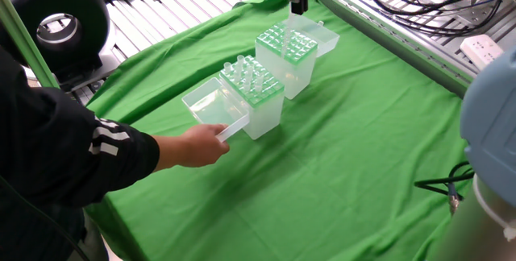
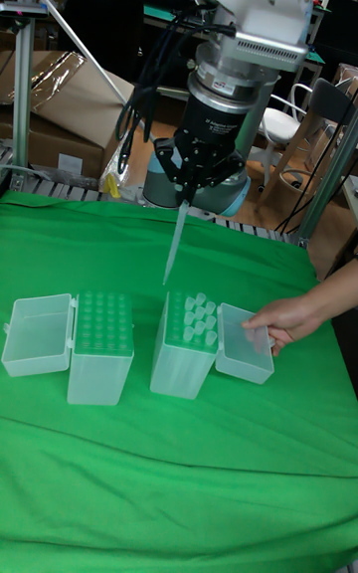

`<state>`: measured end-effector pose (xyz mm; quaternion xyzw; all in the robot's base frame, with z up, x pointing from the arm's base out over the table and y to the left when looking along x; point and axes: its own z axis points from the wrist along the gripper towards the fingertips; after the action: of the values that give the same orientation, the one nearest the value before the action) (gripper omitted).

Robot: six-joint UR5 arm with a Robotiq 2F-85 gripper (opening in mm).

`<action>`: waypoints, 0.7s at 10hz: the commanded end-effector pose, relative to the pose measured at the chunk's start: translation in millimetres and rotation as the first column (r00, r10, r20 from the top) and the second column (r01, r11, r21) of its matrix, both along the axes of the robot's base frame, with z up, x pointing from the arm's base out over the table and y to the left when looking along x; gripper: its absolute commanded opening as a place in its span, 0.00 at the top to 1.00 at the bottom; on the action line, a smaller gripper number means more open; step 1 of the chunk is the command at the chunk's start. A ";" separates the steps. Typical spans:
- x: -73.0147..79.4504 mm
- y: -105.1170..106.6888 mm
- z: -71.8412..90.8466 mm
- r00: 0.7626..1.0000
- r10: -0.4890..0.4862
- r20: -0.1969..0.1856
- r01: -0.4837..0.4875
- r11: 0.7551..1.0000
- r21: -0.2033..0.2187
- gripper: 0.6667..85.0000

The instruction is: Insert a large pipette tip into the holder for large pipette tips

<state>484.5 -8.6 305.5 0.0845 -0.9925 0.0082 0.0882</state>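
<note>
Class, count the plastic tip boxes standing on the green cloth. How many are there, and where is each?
2. The green-topped box stands alone; the box bristling with clear tips stands beside it, its lid touched by a person. None seems hidden.

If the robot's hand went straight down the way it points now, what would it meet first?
The hand holds the large pipette tip pointing down. It would probably first meet the green grid top of the holder for large pipette tips, though depth is uncertain.
</note>
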 end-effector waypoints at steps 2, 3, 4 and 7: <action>-4.0 -2.8 1.2 0.992 -0.130 -0.008 0.130 0.991 -0.012 1.00; -2.0 -3.2 0.8 0.992 -0.125 0.000 0.125 0.992 -0.011 1.00; -2.1 -1.7 0.8 0.996 -0.088 -0.003 0.088 0.996 0.001 1.00; 4.1 -36.1 -3.0 0.999 0.031 -0.010 -0.031 1.000 -0.002 1.00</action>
<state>483.4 -24.2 304.4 0.0685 -0.9931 0.0079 0.0945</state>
